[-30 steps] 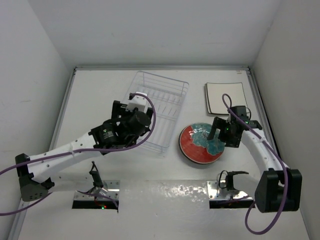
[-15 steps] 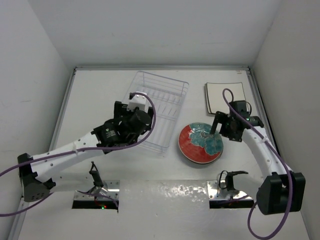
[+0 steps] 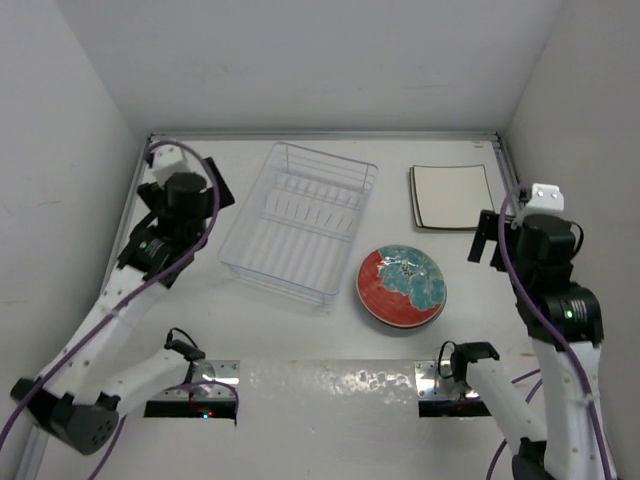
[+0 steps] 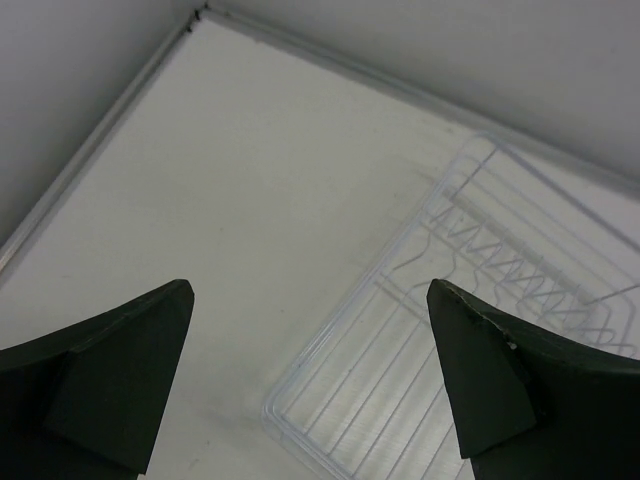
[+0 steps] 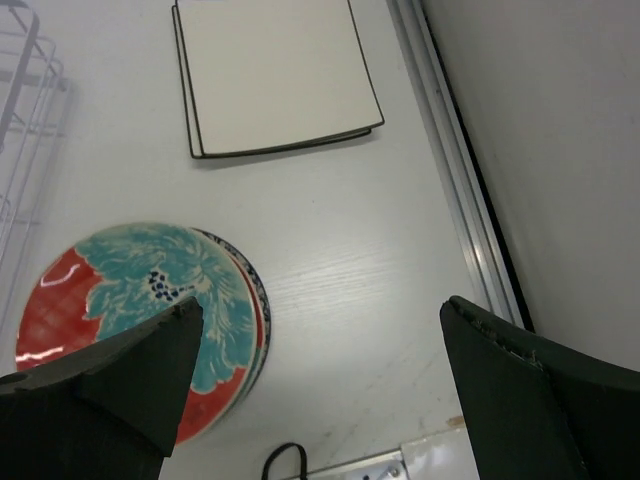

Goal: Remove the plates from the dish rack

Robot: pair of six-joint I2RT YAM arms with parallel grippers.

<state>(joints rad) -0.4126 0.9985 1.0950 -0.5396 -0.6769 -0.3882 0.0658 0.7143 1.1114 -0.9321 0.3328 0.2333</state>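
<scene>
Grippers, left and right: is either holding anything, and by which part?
Nothing is held. The left gripper is open beside the dish rack, the right gripper open near the red-and-teal plate.

The rack [image 3: 300, 222] (prongs upright) fills the middle. Round plates [image 3: 402, 286] and square plates [image 3: 450, 196] sit to its right, a gap between them. Bare table [image 3: 300, 335] lies left and in front.
</scene>
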